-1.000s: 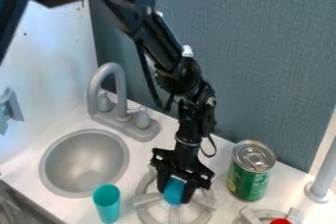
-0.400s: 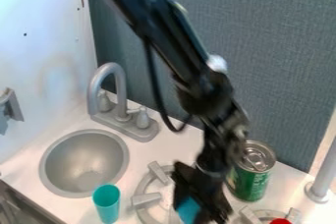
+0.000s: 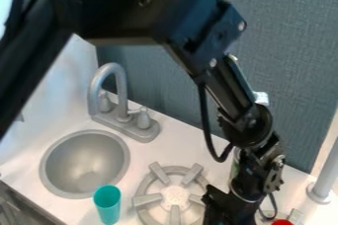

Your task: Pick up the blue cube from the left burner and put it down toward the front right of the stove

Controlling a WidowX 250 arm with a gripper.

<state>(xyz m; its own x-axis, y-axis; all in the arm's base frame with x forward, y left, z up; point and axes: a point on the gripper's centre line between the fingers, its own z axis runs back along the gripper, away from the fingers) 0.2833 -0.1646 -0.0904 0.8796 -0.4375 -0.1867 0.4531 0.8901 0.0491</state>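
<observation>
The black gripper (image 3: 226,208) hangs at the bottom edge, right of centre, over the right side of the grey stove burner (image 3: 148,199). Its lower end is cut off by the view's edge, so what it holds cannot be told. Behind the arm stands the green can (image 3: 233,168), almost wholly hidden. A teal cup (image 3: 107,204) is upright between the sink and the burner, apart from the gripper.
The round grey sink (image 3: 86,165) lies at the left, with a grey faucet (image 3: 112,83) behind it. Lower right are a red object (image 3: 282,222) and a grey post (image 3: 324,177). A blue-grey panel (image 3: 297,71) rises behind the counter.
The gripper has moved right and toward the bottom edge, uncovering the burner. Between the two earlier frames a blue object moved right with it. The arm now covers most of the can.
</observation>
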